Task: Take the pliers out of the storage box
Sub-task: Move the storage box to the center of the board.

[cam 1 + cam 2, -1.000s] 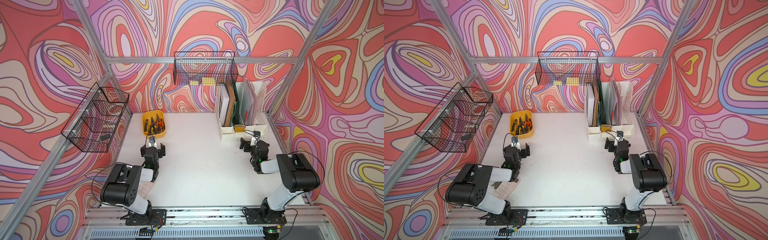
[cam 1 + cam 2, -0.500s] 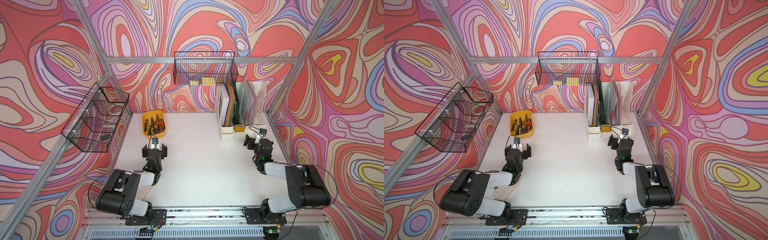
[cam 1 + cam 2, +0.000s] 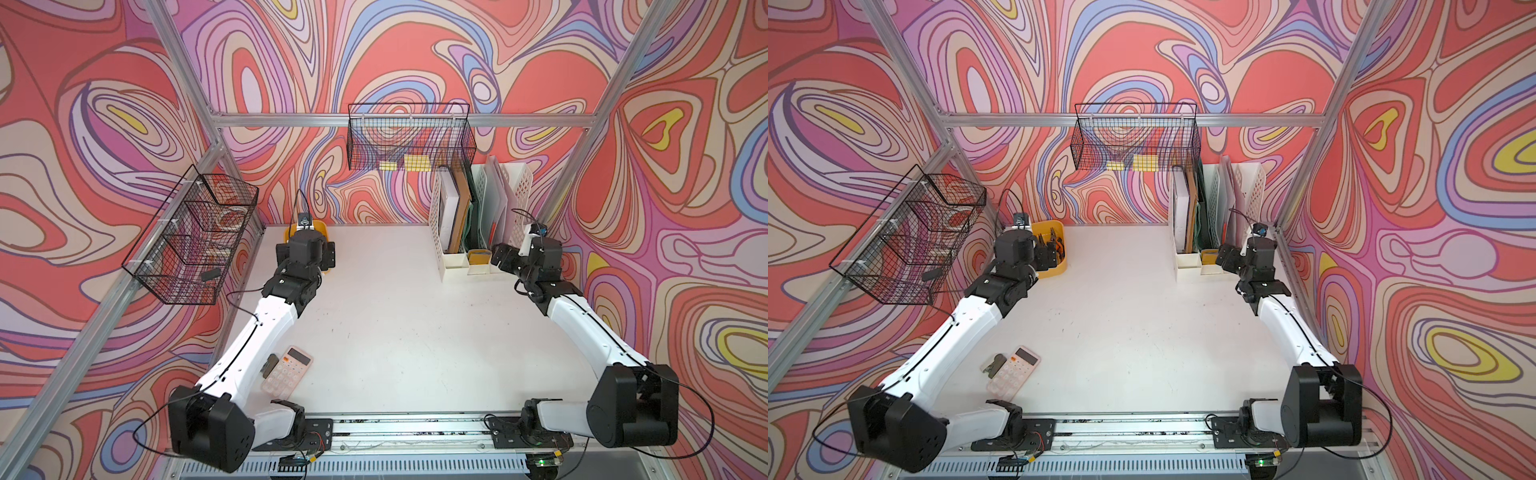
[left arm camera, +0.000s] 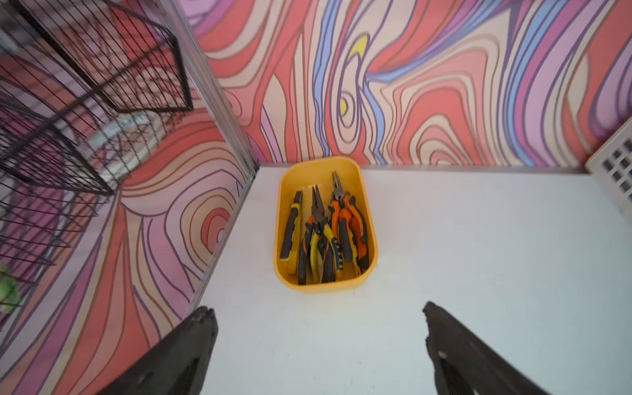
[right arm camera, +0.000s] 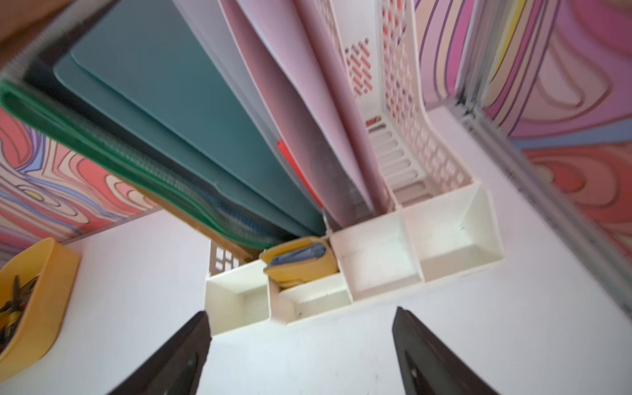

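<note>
The yellow storage box [image 4: 371, 239] stands in the table's far left corner against the wall. Several pliers [image 4: 321, 232] with orange-and-black and yellow-and-black handles lie in it side by side, jaws toward the wall. My left gripper [image 4: 316, 307] is open with nothing between its fingers, a little short of the box's near end. In a top view the left gripper [image 3: 1047, 257] hangs over the box's [image 3: 1054, 271] near part. My right gripper [image 5: 301, 311] is open and empty, far from the box [image 5: 41, 307], facing the file rack.
A white file rack [image 3: 453, 262] with folders stands at the back right, a yellow pouch [image 5: 301, 260] in one front compartment. Black wire baskets hang on the back wall [image 3: 409, 141] and left wall [image 3: 191, 237]. A pink calculator [image 3: 286, 370] lies near the left arm's base.
Both arms have stretched forward. The left gripper has travelled up to the storage box, the right one toward the file rack. The calculator now shows beside the left arm.
</note>
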